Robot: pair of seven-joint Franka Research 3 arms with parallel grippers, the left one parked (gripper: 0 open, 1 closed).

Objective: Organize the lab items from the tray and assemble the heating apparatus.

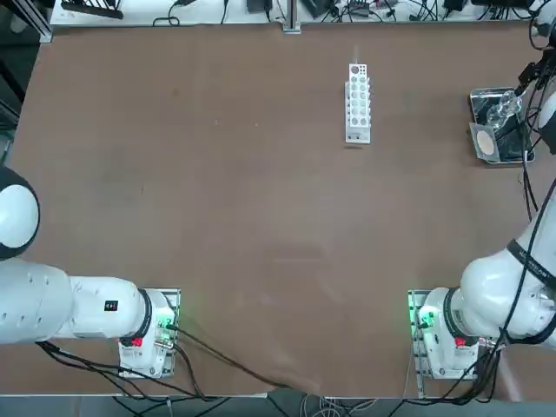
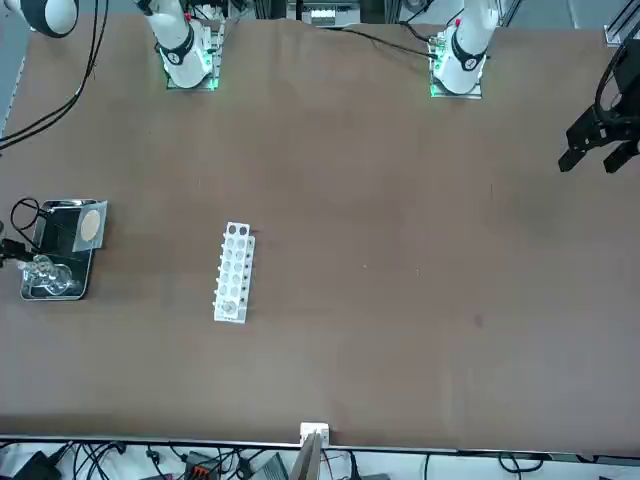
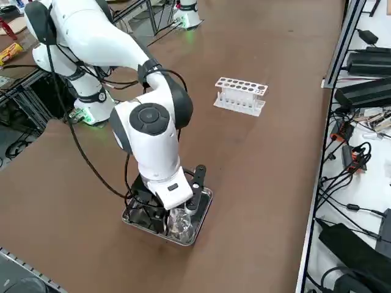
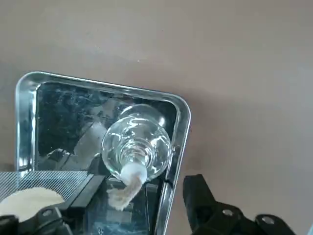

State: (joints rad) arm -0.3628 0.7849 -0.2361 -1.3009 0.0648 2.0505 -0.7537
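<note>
The shiny metal tray [image 4: 98, 84] sits near the table's right edge. Upright in one end of it stands the clear glass burner [image 4: 137, 144], its white wick pointing up. The grey mesh square with a tan round centre [image 4: 29, 196] lies at the tray's other end. A loop of my arm's black cable shows at the tray's side in the front view. My right gripper [image 4: 122, 210] hovers just above the tray, open, with one finger [image 4: 200, 196] outside the rim and the burner's wick between the two. In the right side view, the gripper [image 3: 186, 204] hangs directly over the burner [image 3: 179, 223].
A white rack with rows of holes [image 1: 358, 102] stands at the far middle of the table, well to the left of the tray [image 1: 476, 97]. Cables and black equipment [image 3: 366, 91] lie beyond the table's far edge.
</note>
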